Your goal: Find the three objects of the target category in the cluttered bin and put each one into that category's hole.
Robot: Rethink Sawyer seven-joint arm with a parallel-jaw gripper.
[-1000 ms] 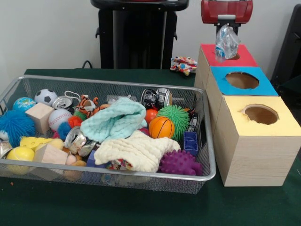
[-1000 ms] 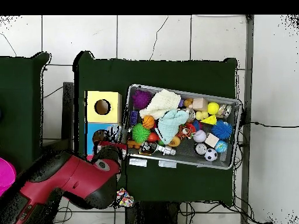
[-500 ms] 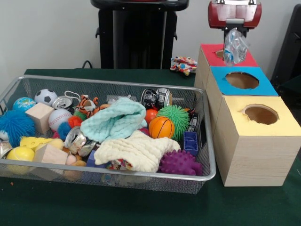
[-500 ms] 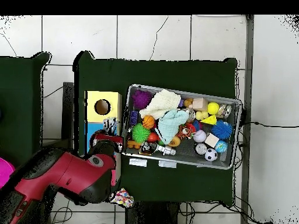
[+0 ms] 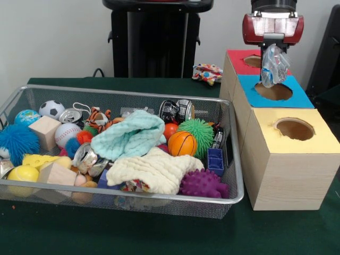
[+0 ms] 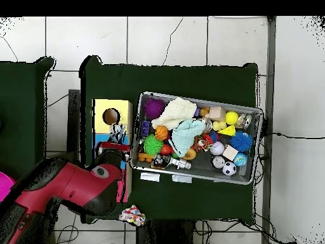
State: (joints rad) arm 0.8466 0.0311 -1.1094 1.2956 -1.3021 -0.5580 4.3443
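Observation:
My gripper (image 5: 273, 52) hangs from the red arm head and is shut on a clear, bluish, dented plastic bottle (image 5: 274, 66). The bottle hangs just above the round hole (image 5: 273, 91) in the blue-topped box (image 5: 297, 98), over the hole's far edge. In the overhead view the bottle (image 6: 117, 133) shows over the blue top, beyond the arm (image 6: 70, 190). The wire mesh bin (image 5: 122, 199) sits to the left, full of toys; another clear bottle shows in it.
The red-topped box (image 5: 236, 61) stands behind the blue one and the yellow-topped box (image 5: 319, 141) in front. The bin holds balls, crushed cans (image 5: 178, 110), wooden blocks and two cloths (image 5: 130, 135). A colourful toy (image 5: 207, 73) lies on the table behind the bin.
The gripper with the bottle has moved from over the red-topped box toward the camera and down, and now hangs over the blue box's hole.

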